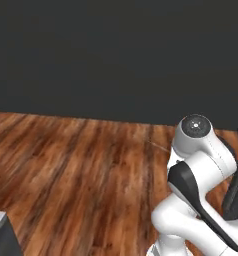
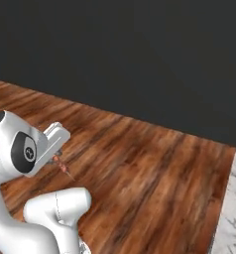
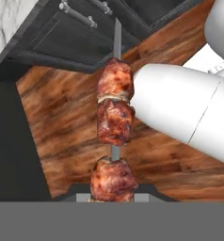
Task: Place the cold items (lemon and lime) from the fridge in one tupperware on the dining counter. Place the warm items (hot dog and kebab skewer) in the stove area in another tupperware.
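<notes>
The scene is evenly and softly lit, with no single lamp to be made out. The wooden floor [image 1: 81, 165] is shown in warm mid tones, while the wall [image 2: 140, 54] behind it is left very dark and flat. Only a faint shadow is cast under the white arm [image 2: 21, 154]. All pictures are slightly soft and blocky. In the hand view the meat on the skewer [image 3: 115, 115] is rendered sharpest, with small highlights.

Floor [image 1: 81, 165]: brown wood planks stretching under me, running up to the dark wall on the far side.
Table [image 2: 231, 218]: white marbled slab at my near right, edge meeting the floor.
Over the floor: my own arm, near side.
</notes>
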Robot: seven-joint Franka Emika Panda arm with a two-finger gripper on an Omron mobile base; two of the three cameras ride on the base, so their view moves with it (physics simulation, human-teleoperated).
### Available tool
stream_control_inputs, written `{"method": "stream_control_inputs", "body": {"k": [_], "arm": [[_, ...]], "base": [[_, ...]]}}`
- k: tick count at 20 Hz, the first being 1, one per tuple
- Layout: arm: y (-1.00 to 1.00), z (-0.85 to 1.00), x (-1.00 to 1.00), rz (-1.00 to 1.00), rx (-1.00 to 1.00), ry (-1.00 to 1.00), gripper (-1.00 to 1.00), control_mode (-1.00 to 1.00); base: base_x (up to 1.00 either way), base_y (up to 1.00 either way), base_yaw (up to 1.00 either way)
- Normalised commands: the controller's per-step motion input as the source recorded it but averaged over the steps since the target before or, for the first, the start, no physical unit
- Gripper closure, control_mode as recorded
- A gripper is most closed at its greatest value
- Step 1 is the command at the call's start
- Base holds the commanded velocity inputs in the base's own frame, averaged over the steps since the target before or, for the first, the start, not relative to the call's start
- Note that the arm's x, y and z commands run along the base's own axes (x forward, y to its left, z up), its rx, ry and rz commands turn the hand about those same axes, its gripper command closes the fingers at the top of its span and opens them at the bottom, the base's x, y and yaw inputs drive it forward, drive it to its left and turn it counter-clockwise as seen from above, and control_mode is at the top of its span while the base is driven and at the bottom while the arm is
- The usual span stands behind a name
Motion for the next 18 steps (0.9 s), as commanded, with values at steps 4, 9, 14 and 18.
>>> {"method": "stream_control_inputs", "body": {"k": [4,9,14,18], "arm": [[0.00,0.00,0.00,0.00,0.00,0.00,1.00,1.00],[0.00,0.00,0.00,0.00,0.00,0.00,1.00,1.00],[0.00,0.00,0.00,0.00,0.00,0.00,1.00,1.00],[0.00,0.00,0.00,0.00,0.00,0.00,1.00,1.00]], "base": [[0.90,0.00,0.66],[0.97,0.00,0.67],[1.00,0.00,0.64],[1.00,0.00,0.56]]}}
